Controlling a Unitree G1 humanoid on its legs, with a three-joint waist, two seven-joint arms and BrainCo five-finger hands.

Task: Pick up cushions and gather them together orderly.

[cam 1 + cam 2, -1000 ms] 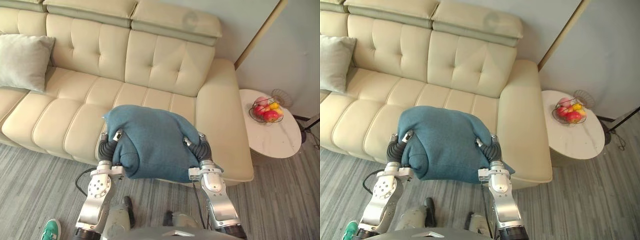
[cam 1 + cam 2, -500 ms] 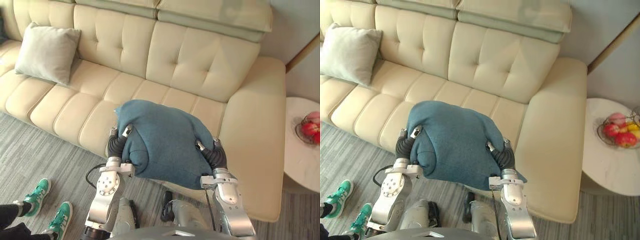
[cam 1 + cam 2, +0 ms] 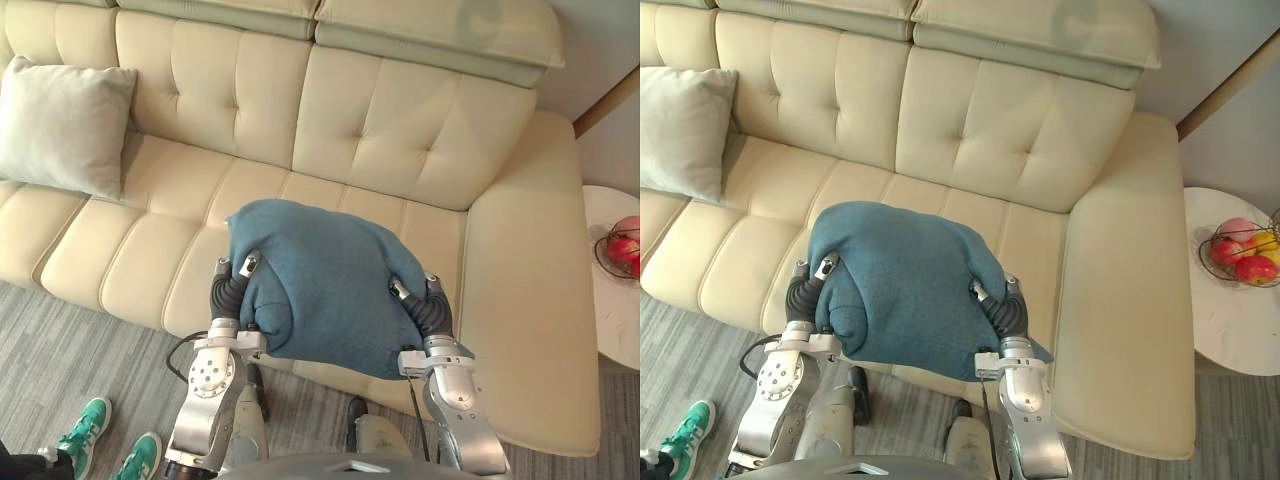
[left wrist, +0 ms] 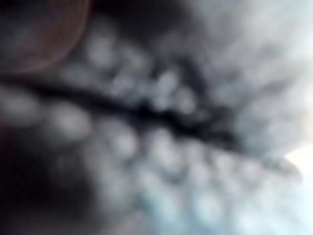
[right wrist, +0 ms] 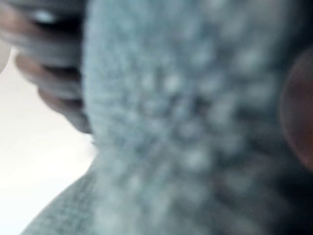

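Left hand and right hand, closure indeterminable, squeeze the blue cushion; uneven pressure may let it slip.

Silver-grey arms, dark ribbed wrist covers, round joint discs

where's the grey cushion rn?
The grey cushion sits at the far left of both eye views, propped against the backrest of the sofa, well to the left of the teal cushion.
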